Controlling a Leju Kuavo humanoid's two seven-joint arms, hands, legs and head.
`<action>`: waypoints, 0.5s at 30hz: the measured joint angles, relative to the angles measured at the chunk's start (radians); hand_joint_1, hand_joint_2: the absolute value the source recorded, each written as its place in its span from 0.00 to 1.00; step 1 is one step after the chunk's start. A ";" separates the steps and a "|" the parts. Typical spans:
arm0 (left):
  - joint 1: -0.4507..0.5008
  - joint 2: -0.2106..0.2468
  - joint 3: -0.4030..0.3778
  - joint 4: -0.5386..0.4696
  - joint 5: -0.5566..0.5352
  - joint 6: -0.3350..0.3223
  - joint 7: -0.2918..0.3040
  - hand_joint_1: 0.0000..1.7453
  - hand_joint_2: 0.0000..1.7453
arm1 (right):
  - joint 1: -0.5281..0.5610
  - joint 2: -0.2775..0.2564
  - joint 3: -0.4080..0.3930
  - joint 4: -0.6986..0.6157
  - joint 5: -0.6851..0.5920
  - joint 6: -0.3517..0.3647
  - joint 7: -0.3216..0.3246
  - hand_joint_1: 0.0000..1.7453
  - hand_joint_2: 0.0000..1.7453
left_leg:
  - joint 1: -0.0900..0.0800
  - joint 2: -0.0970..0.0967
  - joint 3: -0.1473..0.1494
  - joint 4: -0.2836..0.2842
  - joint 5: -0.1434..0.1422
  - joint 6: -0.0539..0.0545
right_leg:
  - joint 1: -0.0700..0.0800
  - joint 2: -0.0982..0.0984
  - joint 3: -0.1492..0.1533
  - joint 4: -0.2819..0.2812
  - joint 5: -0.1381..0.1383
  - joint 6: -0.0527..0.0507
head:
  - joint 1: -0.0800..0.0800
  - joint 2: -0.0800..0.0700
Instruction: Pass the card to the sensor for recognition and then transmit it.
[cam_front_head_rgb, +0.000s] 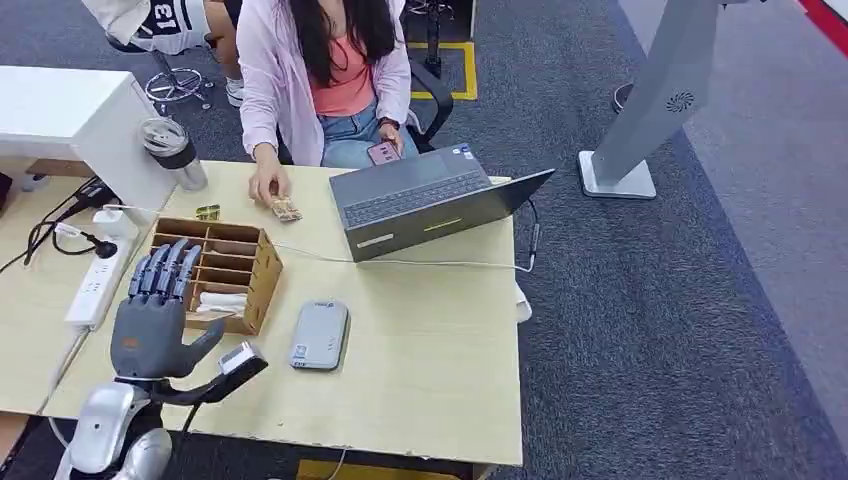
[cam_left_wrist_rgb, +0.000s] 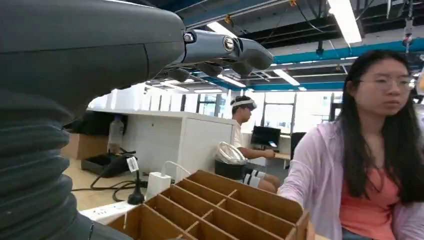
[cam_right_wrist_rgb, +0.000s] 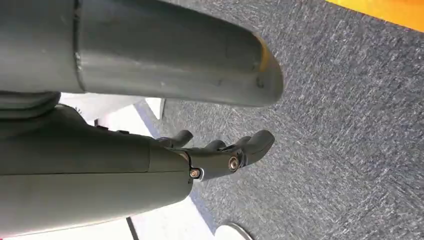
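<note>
The small patterned card (cam_front_head_rgb: 287, 209) lay on the pale wooden table (cam_front_head_rgb: 430, 340) under the fingertips of a seated person's hand (cam_front_head_rgb: 267, 183), just beyond my wooden compartment box (cam_front_head_rgb: 218, 273) and left of the open grey laptop (cam_front_head_rgb: 425, 200). The flat grey rounded sensor (cam_front_head_rgb: 320, 334) rested beside the box, nearer to me. My left hand (cam_front_head_rgb: 155, 310) hovered over the box's near edge, fingers straight and spread, holding nothing. My right hand (cam_right_wrist_rgb: 220, 150) hung over grey carpet (cam_right_wrist_rgb: 350, 125), its fingers loosely bent and apart, empty.
</note>
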 joint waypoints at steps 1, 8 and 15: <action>0.012 -0.001 -0.001 -0.012 0.000 0.000 0.000 0.00 1.00 | 0.001 0.000 -0.001 0.000 0.000 0.000 0.000 0.00 0.00 | 0.000 0.000 0.000 0.000 0.000 0.000 | 0.000 0.000 0.000 0.000 0.000 0.000 | 0.000 0.000; 0.042 -0.003 -0.001 -0.050 0.000 -0.003 0.001 0.00 1.00 | 0.001 0.000 -0.007 0.000 0.003 0.000 0.000 0.00 0.00 | 0.000 0.000 0.000 0.000 0.001 0.000 | 0.000 -0.001 0.000 0.000 0.000 0.000 | 0.000 0.000; 0.116 -0.005 -0.006 -0.082 -0.021 -0.026 0.006 0.00 1.00 | 0.002 0.001 -0.019 0.000 0.000 -0.001 -0.002 0.00 0.00 | 0.000 0.000 0.000 0.000 0.000 0.000 | 0.000 0.000 0.000 0.000 0.000 0.000 | 0.000 0.000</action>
